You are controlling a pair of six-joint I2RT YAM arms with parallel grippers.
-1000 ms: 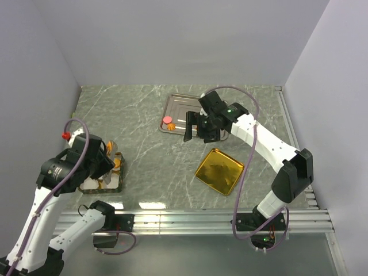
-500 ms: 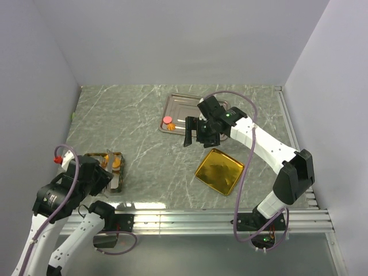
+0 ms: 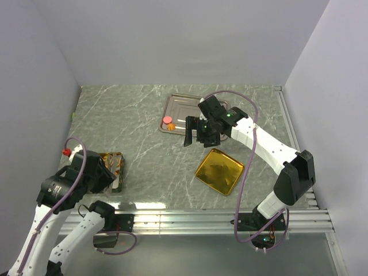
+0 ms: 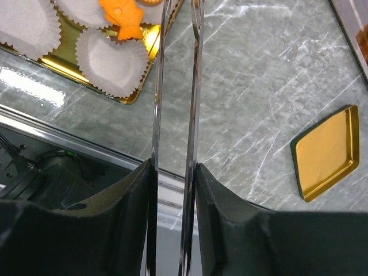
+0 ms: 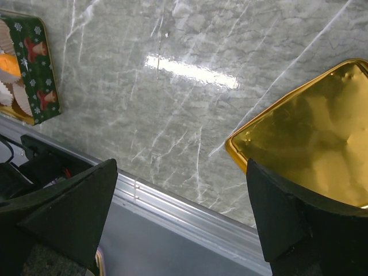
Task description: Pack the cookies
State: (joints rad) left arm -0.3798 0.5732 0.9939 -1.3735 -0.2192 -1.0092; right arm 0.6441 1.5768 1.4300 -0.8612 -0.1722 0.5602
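My left gripper (image 4: 172,167) is shut on a pair of thin metal tongs (image 4: 195,86). Their blades reach over the corner of the gold cookie tin (image 4: 133,96) and leave the frame at the top. An orange cookie (image 4: 122,20) lies in the tin among white paper cups (image 4: 112,60). From above, my left gripper (image 3: 106,172) covers part of the tin (image 3: 114,161). A pink cookie (image 3: 167,119) and an orange cookie (image 3: 171,126) sit on the silver tray (image 3: 181,103). My right gripper (image 3: 197,131) hangs open and empty just beside them.
The gold tin lid (image 3: 219,171) lies upside down right of centre, and its corner (image 5: 310,132) shows under my right gripper (image 5: 179,172). The tin's green printed side (image 5: 35,69) appears far left there. An aluminium rail (image 3: 218,218) runs along the near table edge.
My left arm pulled back from over the tin toward the near left, then came forward slightly. My right gripper shifted a little off the tray toward me.
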